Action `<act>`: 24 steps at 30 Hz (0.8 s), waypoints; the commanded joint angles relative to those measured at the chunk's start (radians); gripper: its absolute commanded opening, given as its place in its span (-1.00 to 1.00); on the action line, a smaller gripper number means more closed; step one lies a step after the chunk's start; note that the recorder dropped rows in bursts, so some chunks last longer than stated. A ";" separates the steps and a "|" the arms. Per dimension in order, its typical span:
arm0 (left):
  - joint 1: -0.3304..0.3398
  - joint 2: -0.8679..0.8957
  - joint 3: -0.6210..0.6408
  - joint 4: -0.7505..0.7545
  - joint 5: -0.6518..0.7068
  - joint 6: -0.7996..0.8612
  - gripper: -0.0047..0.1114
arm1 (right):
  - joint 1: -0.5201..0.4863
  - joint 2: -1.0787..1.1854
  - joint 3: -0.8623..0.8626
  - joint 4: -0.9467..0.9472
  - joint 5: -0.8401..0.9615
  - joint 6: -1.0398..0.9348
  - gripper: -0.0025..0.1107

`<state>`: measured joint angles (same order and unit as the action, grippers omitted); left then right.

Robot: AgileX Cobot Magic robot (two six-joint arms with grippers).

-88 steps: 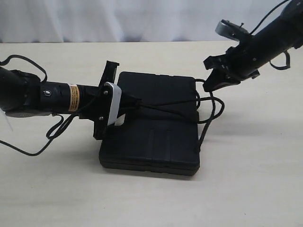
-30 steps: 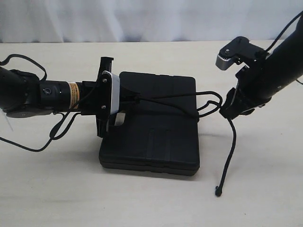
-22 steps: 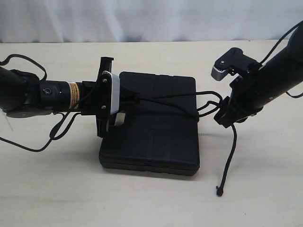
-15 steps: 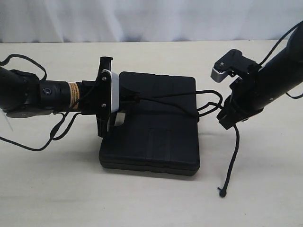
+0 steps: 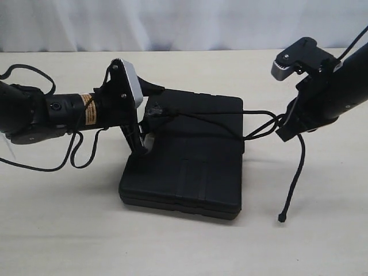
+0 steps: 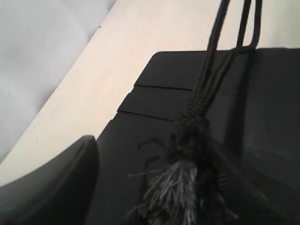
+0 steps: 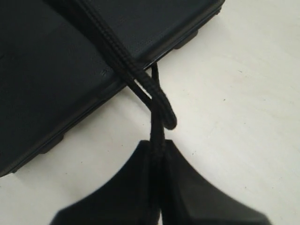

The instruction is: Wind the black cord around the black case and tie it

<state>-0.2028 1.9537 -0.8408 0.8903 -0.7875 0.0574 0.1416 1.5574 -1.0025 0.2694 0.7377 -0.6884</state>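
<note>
While the pale worktop (image 5: 69, 230) is carrying the black case (image 5: 190, 172) lying flat, the left arm (image 5: 57, 112) is reaching over the case's left edge and the right arm (image 5: 333, 86) is hovering just off its right edge. Left jaws are standing wide apart, gripping nothing. Right jaws are pinching the black cord (image 5: 295, 172). The cord is running doubled across the case's top. Its frayed tuft (image 6: 180, 187) is resting on the case between the left jaws. Its knobbed tip (image 5: 282, 218) is hanging down by the worktop, contact unclear.
</note>
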 commanded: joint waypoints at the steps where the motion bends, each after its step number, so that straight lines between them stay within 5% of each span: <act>1: -0.002 -0.069 0.000 -0.011 0.017 -0.258 0.15 | 0.001 -0.012 0.002 -0.027 -0.025 0.032 -0.88; 10: -0.002 -0.290 -0.040 -0.010 0.504 -0.699 0.15 | 0.001 -0.012 0.002 -0.027 -0.080 0.032 -0.88; 15: -0.013 -0.294 -0.040 -0.010 0.642 -0.778 0.13 | 0.001 -0.012 0.002 -0.027 -0.083 0.032 -0.88; 20: -0.030 -0.294 -0.069 -0.024 0.877 -0.817 -0.13 | 0.001 -0.012 0.002 -0.024 -0.079 0.032 -0.88; 24: -0.041 -0.270 -0.071 -0.075 0.837 -0.817 -0.16 | 0.001 -0.011 0.002 -0.024 -0.090 0.032 -0.88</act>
<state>-0.2276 1.6641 -0.9022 0.8375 0.0879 -0.7503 0.1416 1.5574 -1.0025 0.2499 0.6735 -0.6627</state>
